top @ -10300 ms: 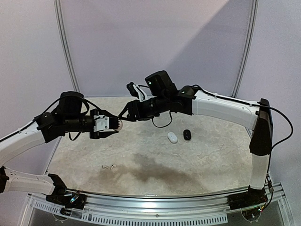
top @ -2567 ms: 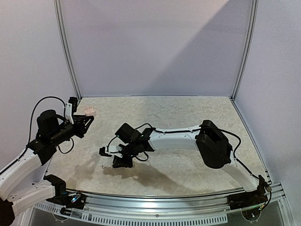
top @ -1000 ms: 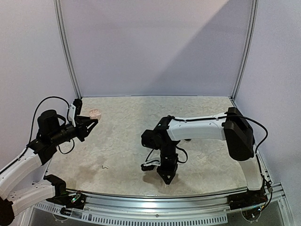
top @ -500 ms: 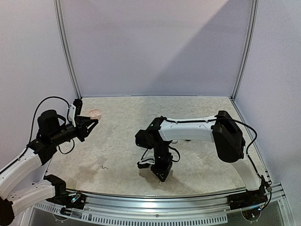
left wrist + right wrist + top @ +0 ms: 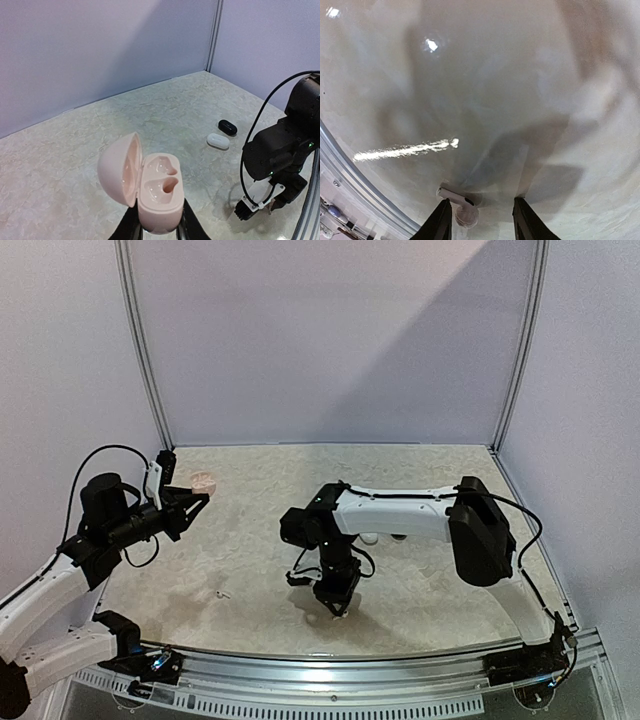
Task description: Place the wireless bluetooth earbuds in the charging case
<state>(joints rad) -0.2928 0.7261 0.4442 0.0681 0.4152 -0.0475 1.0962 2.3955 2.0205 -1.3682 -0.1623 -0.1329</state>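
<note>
Right wrist: earbud [image 5: 464, 209] stem leftward.

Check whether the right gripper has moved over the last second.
Yes. The right gripper slid leftward, closer to the loose white earbud, which stayed put.

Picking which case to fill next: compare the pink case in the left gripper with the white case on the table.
The pink case is open, lid swung back; the white case is shut. The pink case is pinched in the left gripper; the white case lies on the table. Both are rounded and pebble-shaped.
</note>
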